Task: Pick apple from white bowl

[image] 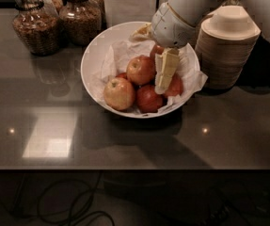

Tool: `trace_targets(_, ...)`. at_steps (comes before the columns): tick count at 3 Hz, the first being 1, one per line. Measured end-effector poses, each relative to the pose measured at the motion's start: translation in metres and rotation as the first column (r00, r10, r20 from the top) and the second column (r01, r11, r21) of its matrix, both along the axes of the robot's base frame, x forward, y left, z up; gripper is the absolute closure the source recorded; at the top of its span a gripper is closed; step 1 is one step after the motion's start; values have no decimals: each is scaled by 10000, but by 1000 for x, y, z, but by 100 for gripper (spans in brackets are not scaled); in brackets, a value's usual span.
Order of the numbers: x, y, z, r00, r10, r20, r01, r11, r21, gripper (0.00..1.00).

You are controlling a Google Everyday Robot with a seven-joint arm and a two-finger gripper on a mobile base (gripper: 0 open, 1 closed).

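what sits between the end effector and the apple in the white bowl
Nothing: in the camera view the end effector hangs in the white bowl right beside the apple.
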State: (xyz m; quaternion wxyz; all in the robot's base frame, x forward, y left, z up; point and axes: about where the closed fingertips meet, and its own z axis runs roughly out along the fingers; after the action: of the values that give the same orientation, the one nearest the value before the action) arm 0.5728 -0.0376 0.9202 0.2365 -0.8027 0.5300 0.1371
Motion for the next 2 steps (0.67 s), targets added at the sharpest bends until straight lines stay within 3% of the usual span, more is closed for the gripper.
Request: trace_targets(2, 3, 3, -9, 9999, -16, -121, 15, 9999, -113, 5)
